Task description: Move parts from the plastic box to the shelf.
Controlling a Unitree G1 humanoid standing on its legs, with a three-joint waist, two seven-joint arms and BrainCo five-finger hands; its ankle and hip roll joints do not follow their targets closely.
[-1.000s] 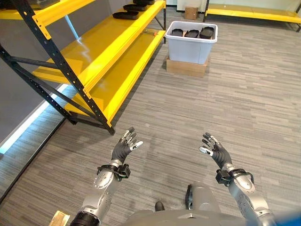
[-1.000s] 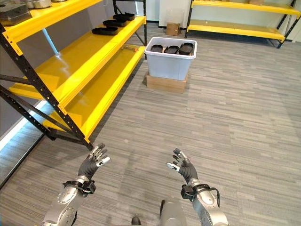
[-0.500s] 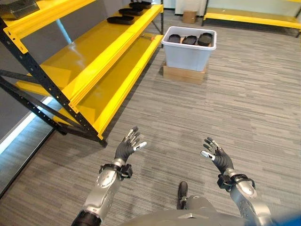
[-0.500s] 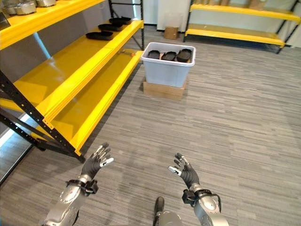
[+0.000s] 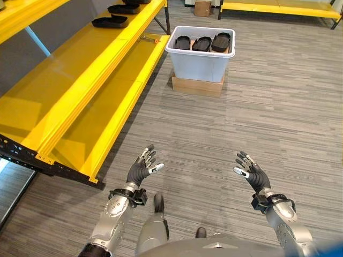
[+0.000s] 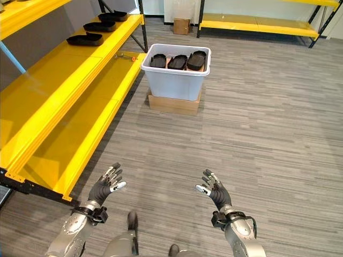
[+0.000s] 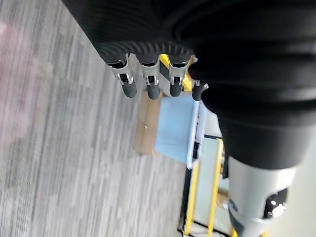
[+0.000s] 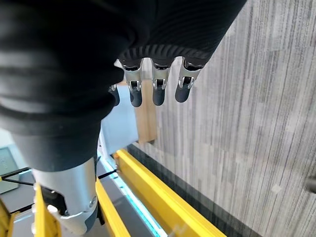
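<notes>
Parts point(image 5: 202, 43), dark and tray-like, lie in a row in the plastic box point(image 5: 199, 61), which stands on a flat cardboard carton point(image 5: 196, 86) on the floor just beside the yellow shelf point(image 5: 80, 80). More dark parts point(image 5: 110, 21) sit on the shelf's far end. Left hand point(image 5: 140, 168) and right hand point(image 5: 251, 171) hover low, well apart from the box, fingers spread, holding nothing.

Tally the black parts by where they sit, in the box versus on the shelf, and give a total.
Parts in the plastic box: 3
Parts on the shelf: 3 visible, possibly more beyond the frame
Total: 6
</notes>
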